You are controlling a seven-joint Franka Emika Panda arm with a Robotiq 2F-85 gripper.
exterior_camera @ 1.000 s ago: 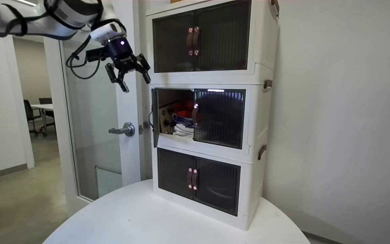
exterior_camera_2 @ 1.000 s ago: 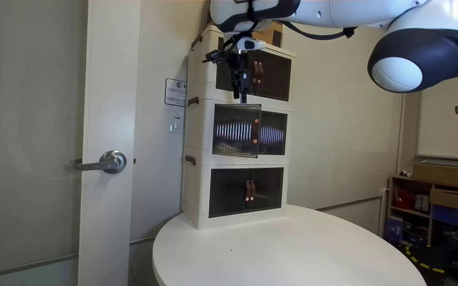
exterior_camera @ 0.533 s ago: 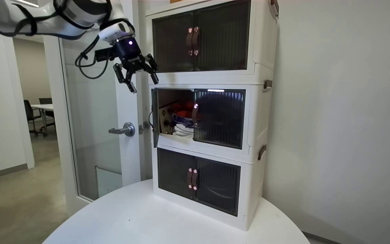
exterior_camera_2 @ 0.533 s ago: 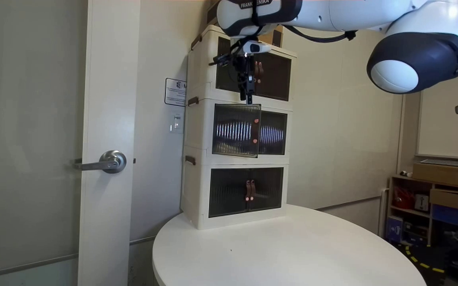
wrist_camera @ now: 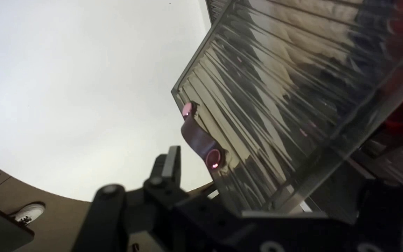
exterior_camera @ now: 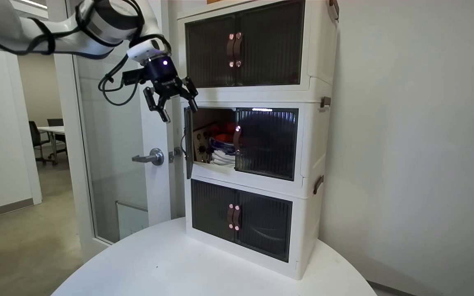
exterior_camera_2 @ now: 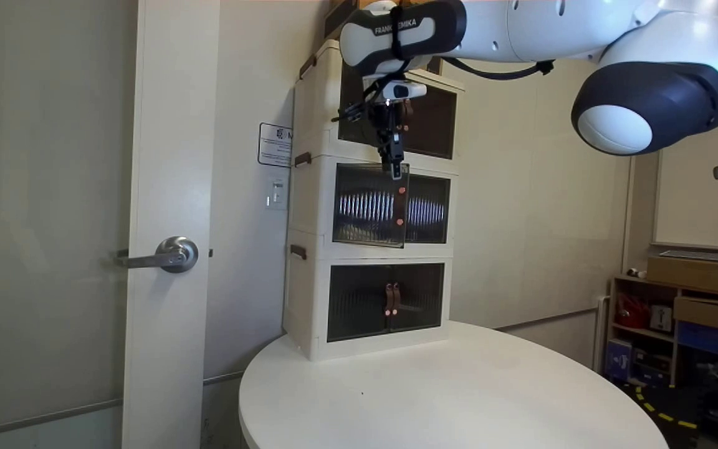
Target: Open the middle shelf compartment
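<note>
- Office-like room, glass door (exterior_camera: 109,123) behind, round white bench (exterior_camera: 204,267) carrying a three-tier cabinet stack (exterior_camera: 315,135).
- Task's thing: middle compartment (exterior_camera: 249,182), between top compartment (exterior_camera: 253,93) and bottom compartment (exterior_camera: 241,250).
- Swung-out door (exterior_camera_2: 368,209) on one half; shut door (exterior_camera: 268,144) on the other half.
- Pincer (exterior_camera: 181,114) spread, fingers (wrist_camera: 171,162) apart, nothing pinched. Near the swung-out door's top edge; touching or not, can't tell.
- Step, my read: half opened. Looks like lining up either to push the first door wider or to start on the second.
- Next move probably calls for dropping lower, toward the brown handle (wrist_camera: 198,138) seen ahead in the wrist view, without knocking the door's top edge.
- Contents, middle, through the gap: folded white cloth (exterior_camera: 223,158), dark blue bowl-like thing (exterior_camera: 221,145) with something red (exterior_camera: 224,137), panel with knobs (exterior_camera: 200,146).
- Top and bottom: doors shut, tinted; contents unreadable.
</note>
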